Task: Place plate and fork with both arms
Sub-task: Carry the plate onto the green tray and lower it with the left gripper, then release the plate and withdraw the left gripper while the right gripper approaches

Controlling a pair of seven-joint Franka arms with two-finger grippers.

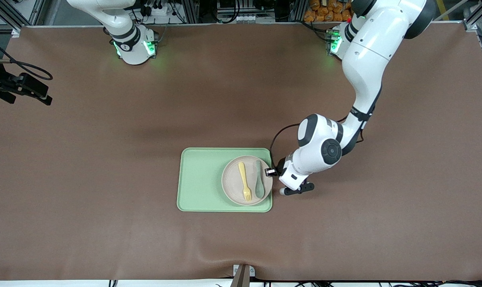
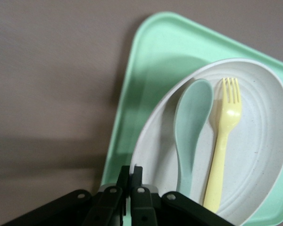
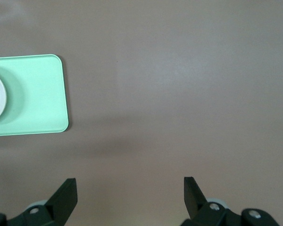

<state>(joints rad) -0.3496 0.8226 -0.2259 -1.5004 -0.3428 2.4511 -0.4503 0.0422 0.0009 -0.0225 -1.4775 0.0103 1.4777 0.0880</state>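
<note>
The cream-pink plate lies on the light-green tray, at the tray's end toward the left arm. The pale-yellow fork lies in the plate beside a grey-green spoon. My left gripper is low at the plate's rim. In the left wrist view the left gripper is shut on the rim of the plate, with the fork and spoon just past it. My right gripper is open and empty, high over bare table. It shows in the front view.
The tray sits mid-table, somewhat near the front camera, and shows in the left wrist view and the right wrist view. A brown mat covers the table. The black right gripper juts in at the right arm's end.
</note>
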